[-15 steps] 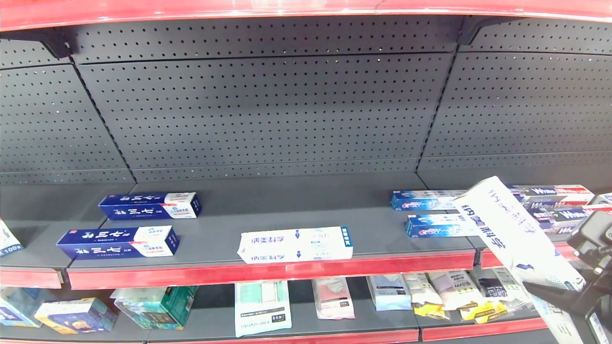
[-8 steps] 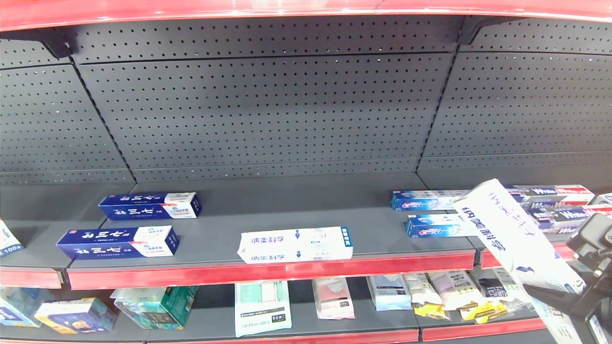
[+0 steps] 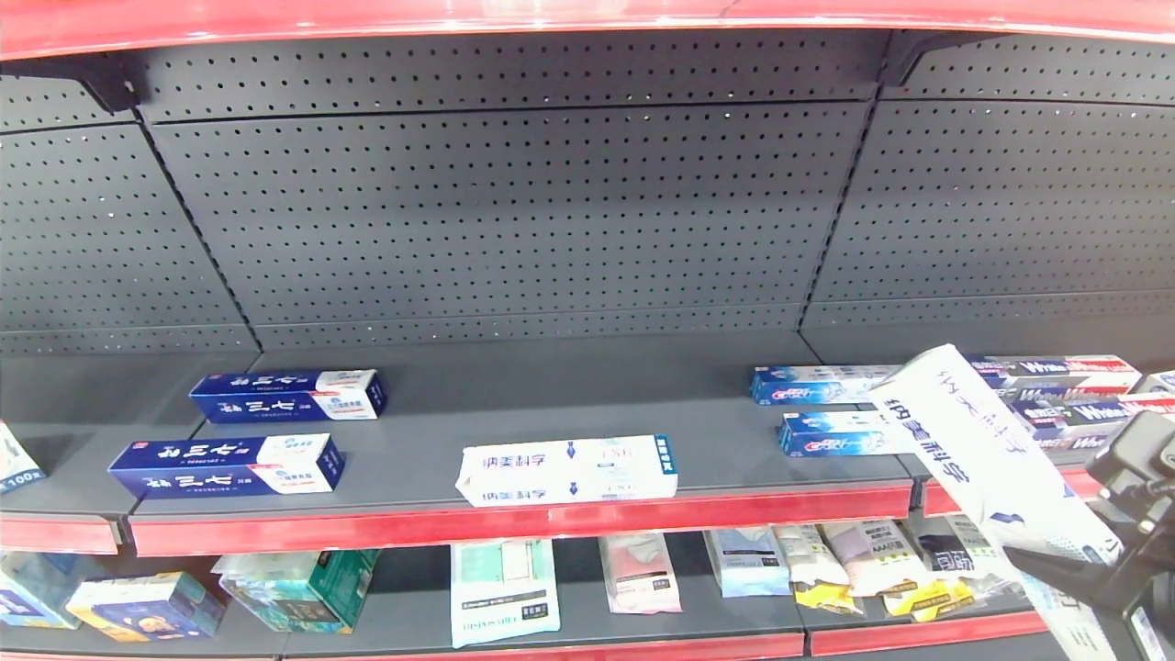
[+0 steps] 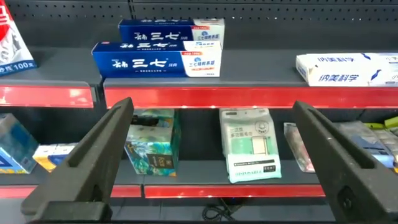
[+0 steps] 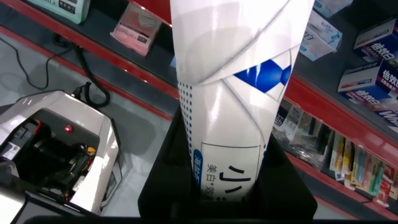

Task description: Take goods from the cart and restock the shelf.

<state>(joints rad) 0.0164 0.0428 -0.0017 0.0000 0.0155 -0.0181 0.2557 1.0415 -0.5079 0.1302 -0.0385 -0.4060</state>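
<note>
My right gripper [image 3: 1069, 560] is shut on a long white toothpaste box [image 3: 987, 454], held tilted at the lower right, in front of the grey shelf's [image 3: 551, 404] right end. The same white box [image 5: 233, 93] rises between the black fingers [image 5: 165, 165] in the right wrist view. An identical white box [image 3: 567, 469] lies flat near the shelf's red front edge [image 3: 514, 523], at the middle. My left gripper [image 4: 211, 155] is open and holds nothing, in front of the lower shelf, below the shelf with the white box [image 4: 348, 68].
Two dark blue boxes [image 3: 229, 464] lie on the shelf's left. Light blue boxes [image 3: 835, 431] and red-and-white boxes [image 3: 1065, 386] lie at the right. The shelf's middle back is bare. Packets and boxes [image 3: 505, 588] fill the lower shelf. A perforated back wall [image 3: 514, 211] stands behind.
The held white box has sunk very slightly with my right gripper. Nothing else has moved.
</note>
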